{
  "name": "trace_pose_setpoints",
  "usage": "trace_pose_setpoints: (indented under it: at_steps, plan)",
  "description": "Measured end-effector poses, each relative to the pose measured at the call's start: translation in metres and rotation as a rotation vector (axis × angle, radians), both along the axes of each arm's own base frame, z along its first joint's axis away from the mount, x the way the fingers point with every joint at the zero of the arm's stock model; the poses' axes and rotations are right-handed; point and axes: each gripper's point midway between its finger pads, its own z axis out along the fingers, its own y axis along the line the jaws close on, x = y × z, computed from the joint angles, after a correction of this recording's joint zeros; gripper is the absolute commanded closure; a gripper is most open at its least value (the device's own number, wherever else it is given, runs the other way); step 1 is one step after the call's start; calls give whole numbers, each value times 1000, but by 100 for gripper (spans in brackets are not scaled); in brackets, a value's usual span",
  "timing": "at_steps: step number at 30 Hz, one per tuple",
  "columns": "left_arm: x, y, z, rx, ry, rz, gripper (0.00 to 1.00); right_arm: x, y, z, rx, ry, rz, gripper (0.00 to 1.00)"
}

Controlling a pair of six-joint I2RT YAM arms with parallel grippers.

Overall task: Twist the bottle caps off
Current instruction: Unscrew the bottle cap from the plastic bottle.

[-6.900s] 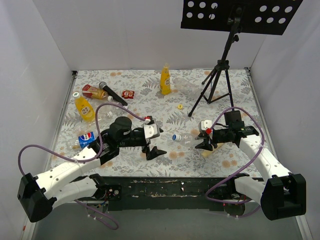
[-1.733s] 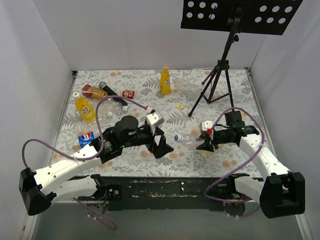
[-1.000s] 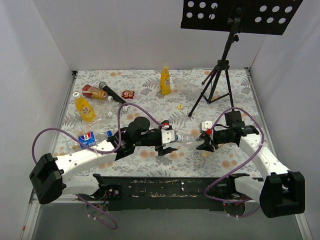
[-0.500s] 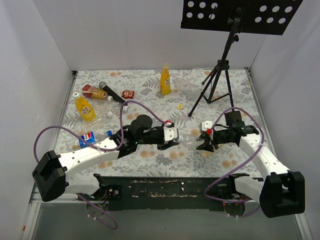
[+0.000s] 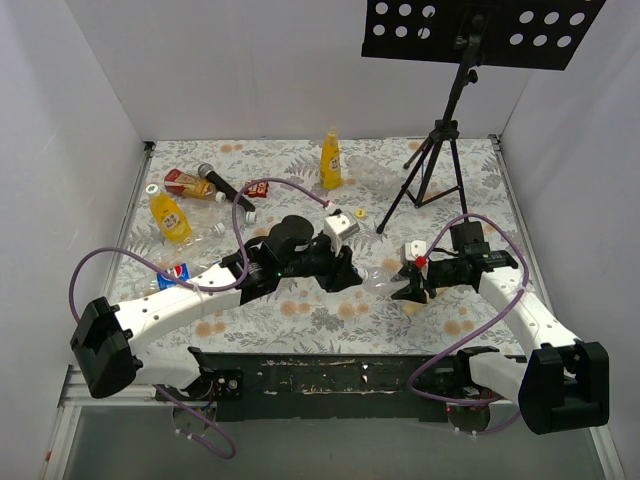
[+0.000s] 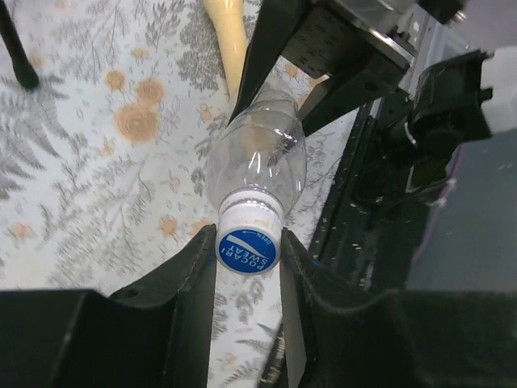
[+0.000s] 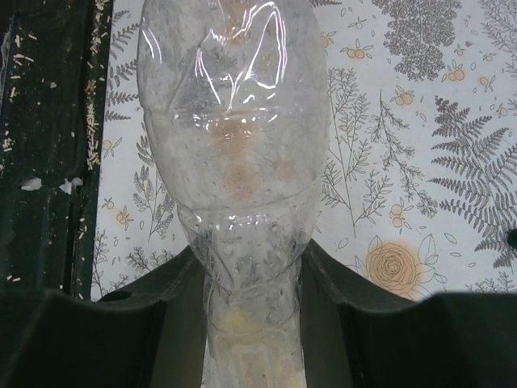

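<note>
A clear bottle (image 5: pixel 378 281) lies level just above the table, held between both arms. My right gripper (image 5: pixel 404 288) is shut on its narrow waist; in the right wrist view the fingers (image 7: pixel 161 307) press both sides of the bottle (image 7: pixel 234 121). My left gripper (image 5: pixel 351 274) is shut on its cap. In the left wrist view the cap (image 6: pixel 248 246), white with a blue printed top, sits between the two fingers (image 6: pixel 196 283), which touch it on both sides. The bottle's body (image 6: pixel 257 158) runs away toward the right gripper's black fingers (image 6: pixel 271 48).
A yellow bottle (image 5: pixel 330 160) stands at the back, with a clear one (image 5: pixel 375 172) lying beside it. At left lie a yellow bottle (image 5: pixel 168 215), a red-labelled bottle (image 5: pixel 185 183), a black microphone (image 5: pixel 222 185) and a blue-labelled bottle (image 5: pixel 172 275). A loose yellow cap (image 5: pixel 359 213) lies near a tripod stand (image 5: pixel 430 170). A tan cone stick (image 6: pixel 226 32) lies under the right gripper.
My left arm has reached right to the bottle's cap and closed on it, and its wrist has since turned around the cap. The right arm has held still with the bottle.
</note>
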Motion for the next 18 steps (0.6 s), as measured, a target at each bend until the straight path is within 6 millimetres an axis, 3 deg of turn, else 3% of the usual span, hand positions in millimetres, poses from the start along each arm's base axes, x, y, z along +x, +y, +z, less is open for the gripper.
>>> trace_pose_setpoints:
  at_steps: [6,10,13,15,18]
  plan:
    - [-5,1,3,-63,487,303,100,-1,1,1,12,9,5,90]
    - [-3,3,2,-81,609,411,97,-2,2,0,12,15,7,89]
    - [0,5,3,-82,629,460,75,-2,2,0,13,15,8,89]
    - [1,5,4,-82,629,471,54,-2,2,1,17,12,10,90]
    - [3,7,4,-74,611,481,37,-1,1,-1,4,11,4,89]
